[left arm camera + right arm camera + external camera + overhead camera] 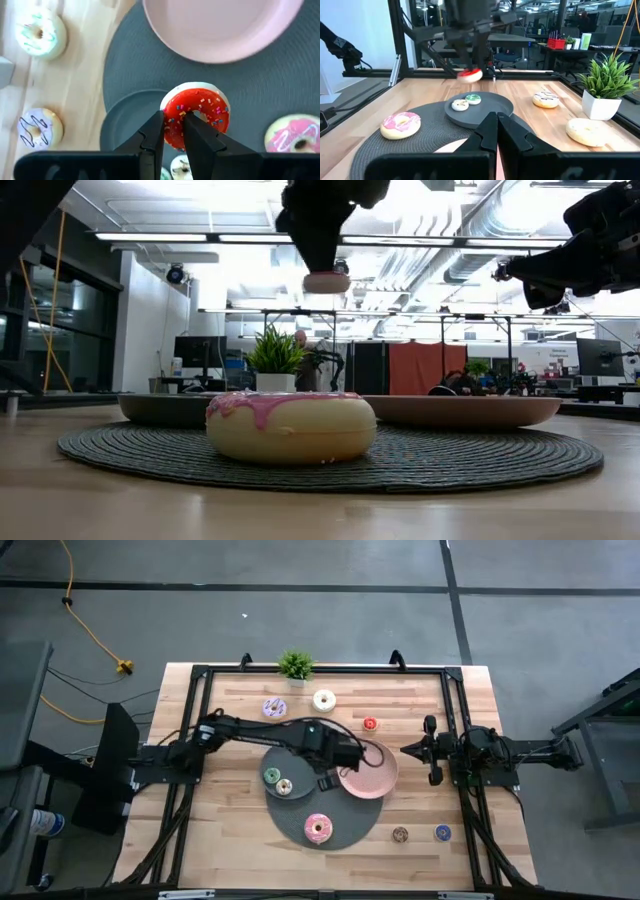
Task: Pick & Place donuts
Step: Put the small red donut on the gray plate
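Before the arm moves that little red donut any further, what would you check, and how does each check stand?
1. Left end effector grips the red donut firmly: ok.
2. Donut lifted clear of the woven mat: ok, seen in the low view.
3. Pink plate has free room: ok.
4. Grey plate has free room beside its two tiny donuts: ok.
5. Right end effector shut and waiting at the table's right side: ok.
6. Which plate is meant: cannot tell.
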{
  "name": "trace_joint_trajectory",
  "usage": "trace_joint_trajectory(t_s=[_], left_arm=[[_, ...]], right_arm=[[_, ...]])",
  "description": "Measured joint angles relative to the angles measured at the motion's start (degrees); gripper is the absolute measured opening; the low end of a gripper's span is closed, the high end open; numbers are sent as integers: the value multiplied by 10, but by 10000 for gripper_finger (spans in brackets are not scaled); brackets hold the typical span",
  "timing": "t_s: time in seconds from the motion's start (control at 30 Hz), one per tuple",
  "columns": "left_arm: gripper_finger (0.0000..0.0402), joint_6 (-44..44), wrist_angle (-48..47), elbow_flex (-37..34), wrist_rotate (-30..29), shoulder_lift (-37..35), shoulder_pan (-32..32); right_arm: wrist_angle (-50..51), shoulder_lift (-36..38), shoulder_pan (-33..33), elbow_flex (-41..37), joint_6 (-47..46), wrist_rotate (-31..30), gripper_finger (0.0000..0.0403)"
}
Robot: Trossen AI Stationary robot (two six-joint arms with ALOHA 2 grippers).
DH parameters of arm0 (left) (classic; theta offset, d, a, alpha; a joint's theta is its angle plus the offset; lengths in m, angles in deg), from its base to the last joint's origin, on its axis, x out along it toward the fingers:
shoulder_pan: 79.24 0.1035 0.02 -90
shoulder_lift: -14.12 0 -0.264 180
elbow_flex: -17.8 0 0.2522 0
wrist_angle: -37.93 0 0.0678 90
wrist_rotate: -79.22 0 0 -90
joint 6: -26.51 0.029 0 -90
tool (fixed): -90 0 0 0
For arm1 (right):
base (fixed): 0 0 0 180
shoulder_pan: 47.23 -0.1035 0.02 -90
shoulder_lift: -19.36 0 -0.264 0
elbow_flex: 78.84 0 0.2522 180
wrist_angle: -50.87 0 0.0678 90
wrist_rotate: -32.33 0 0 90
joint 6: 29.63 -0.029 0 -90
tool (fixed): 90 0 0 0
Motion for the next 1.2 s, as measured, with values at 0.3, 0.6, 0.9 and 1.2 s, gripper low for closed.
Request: trace_joint_trajectory(t_s=[0.3,0.6,0.9,1.2], left_arm=[[62,-17,103,-222,27,-133,26],[62,-64,202,-427,65,-237,53],[62,-139,284,-532,106,-248,83],[62,-252,331,-612,101,-247,84]], right_arm=[[0,-1,0,0,0,0,0],[0,-7,0,0,0,0,0],[0,-12,0,0,0,0,0],[0,-12,0,0,0,0,0]])
